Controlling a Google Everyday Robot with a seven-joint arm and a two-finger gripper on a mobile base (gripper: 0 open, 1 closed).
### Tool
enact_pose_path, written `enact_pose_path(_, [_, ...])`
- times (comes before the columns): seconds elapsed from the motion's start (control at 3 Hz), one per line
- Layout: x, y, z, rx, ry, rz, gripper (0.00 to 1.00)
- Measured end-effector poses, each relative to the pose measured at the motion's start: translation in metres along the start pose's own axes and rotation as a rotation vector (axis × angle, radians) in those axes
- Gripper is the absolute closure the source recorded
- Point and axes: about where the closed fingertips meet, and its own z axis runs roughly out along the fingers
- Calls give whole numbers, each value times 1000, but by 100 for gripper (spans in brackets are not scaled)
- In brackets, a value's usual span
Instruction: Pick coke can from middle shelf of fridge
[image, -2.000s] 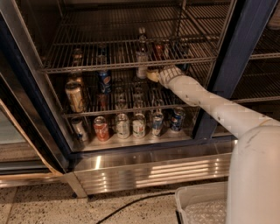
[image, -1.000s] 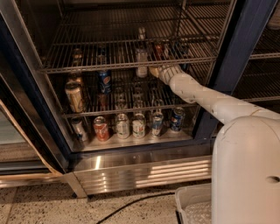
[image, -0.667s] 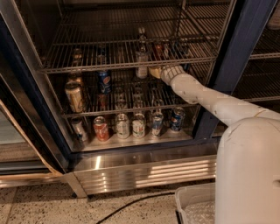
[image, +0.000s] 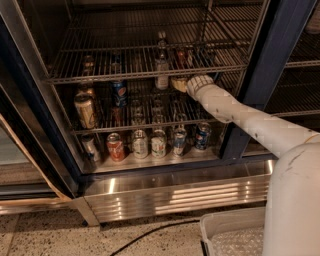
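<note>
**A:** What is sitting closest?

**B:** A white crate is resting at the bottom right on the speckled floor, and a black cable is trailing beside it. Above them the robot's white arm is slanting up and left into the fridge.

**A:** And the gripper?

**B:** The gripper is showing just under the front rail of the middle shelf, right of centre. I am not able to say whether it is hanging beneath the rack or in front of it, but its grip is part open.

**A:** Where is the coke can standing?

**B:** The coke can is standing below that shelf, back from the rail. In this view it is straight above the gripper and apart from it. A tall bottle is standing just to its left.

**A:** And lower down?

**B:** A Pepsi can and a tan can are sitting on the lower rack. A row of cans is lining the steel floor below it.
</note>
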Motion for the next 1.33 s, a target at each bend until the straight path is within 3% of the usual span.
enact_pose_path(1.33, [3,20,2,-38,8,-7,36])
